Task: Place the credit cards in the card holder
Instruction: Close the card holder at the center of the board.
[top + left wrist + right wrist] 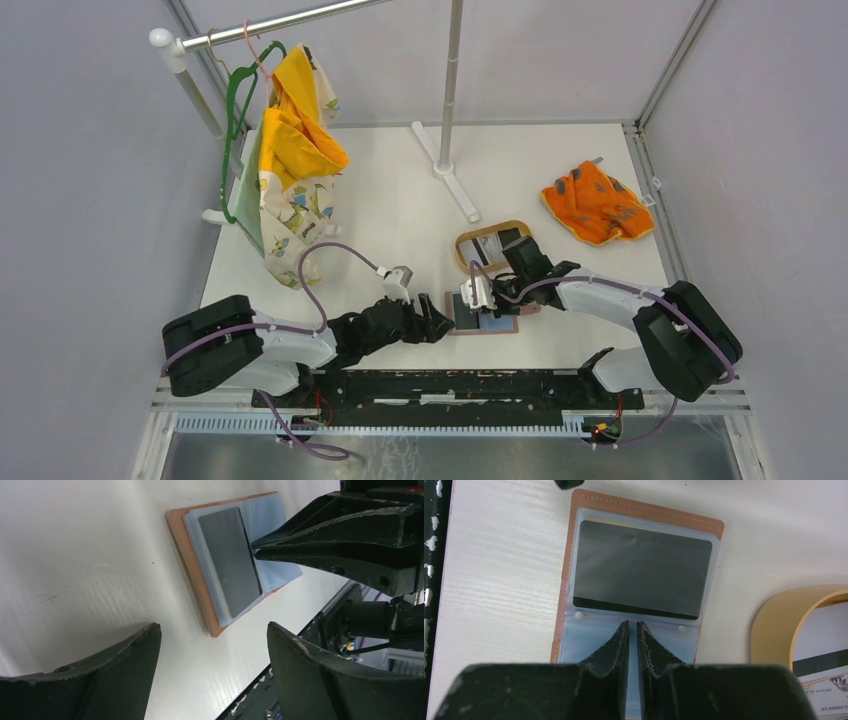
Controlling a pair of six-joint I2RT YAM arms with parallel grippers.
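The card holder (470, 322) (196, 582) (644, 507) lies open near the table's front edge, brown cover down and blue-grey pockets up. A dark credit card (232, 560) (641, 572) sits inside its top pocket. My right gripper (496, 311) (633, 623) is all but shut, only a thin slit between the tips. It holds nothing and rests on the pocket page just below the card. My left gripper (441, 323) (214, 625) stands open and empty over bare table, just left of the holder. More credit cards (497, 246) (824, 667) lie in the oval tray.
The oval light-wood tray (468, 241) (774, 625) sits just behind the holder. An orange patterned cloth (597, 203) lies at the back right. A rack with hanging clothes (290, 170) stands at the back left, and a pole on a white foot (447, 150) at the back centre.
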